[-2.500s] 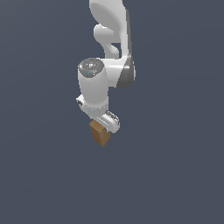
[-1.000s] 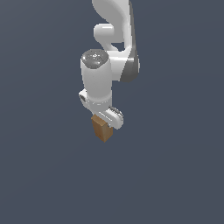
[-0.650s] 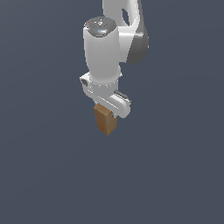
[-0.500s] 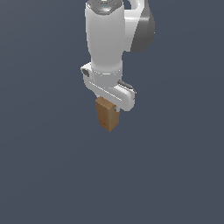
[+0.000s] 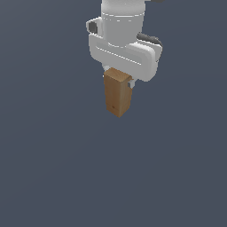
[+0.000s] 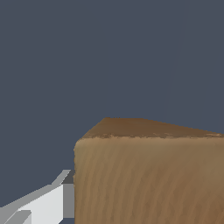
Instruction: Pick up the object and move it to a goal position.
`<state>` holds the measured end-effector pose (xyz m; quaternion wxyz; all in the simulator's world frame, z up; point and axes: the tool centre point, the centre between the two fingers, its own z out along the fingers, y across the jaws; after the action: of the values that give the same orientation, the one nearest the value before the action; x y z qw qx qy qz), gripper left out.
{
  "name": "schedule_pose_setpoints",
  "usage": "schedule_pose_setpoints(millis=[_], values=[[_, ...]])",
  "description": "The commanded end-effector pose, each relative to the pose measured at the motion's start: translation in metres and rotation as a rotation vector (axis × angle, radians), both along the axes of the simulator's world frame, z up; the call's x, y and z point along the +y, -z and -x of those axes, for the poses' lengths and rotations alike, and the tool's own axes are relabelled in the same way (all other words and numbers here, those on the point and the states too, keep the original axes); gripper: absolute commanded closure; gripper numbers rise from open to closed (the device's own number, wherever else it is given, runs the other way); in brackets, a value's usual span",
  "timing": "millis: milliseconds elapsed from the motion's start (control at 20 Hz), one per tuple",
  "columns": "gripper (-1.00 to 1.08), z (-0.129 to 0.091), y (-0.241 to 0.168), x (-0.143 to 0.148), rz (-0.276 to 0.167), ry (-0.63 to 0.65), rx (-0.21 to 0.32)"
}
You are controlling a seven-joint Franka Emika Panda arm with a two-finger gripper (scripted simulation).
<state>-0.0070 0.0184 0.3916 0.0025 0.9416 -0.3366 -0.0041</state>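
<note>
- exterior view: the white gripper [image 5: 119, 85] is closed on the top of the object [image 5: 117, 94], an upright brown wood-grain block that hangs below it, held aloft against plain dark grey. nothing else shows near it.
- wrist view: the object [image 6: 148, 175] fills the near field, one grey-white finger [image 6: 48, 201] touching its side; the other finger is hidden.

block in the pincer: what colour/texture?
Brown wood grain on the block, with a slightly darker brown end face. Clearest in the wrist view.
</note>
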Motion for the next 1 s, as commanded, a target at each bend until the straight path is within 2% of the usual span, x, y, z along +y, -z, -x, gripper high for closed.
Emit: schedule_pose_setpoints(millis=[0, 500, 950], values=[[1.08, 0.002, -0.032, 0.008, 0.0, 0.0, -0.009], [1.08, 0.006, -0.117, 0.034, -0.001, -0.001, -0.009], [1.08, 0.006, -0.155, 0.045, -0.002, -0.001, -0.009]])
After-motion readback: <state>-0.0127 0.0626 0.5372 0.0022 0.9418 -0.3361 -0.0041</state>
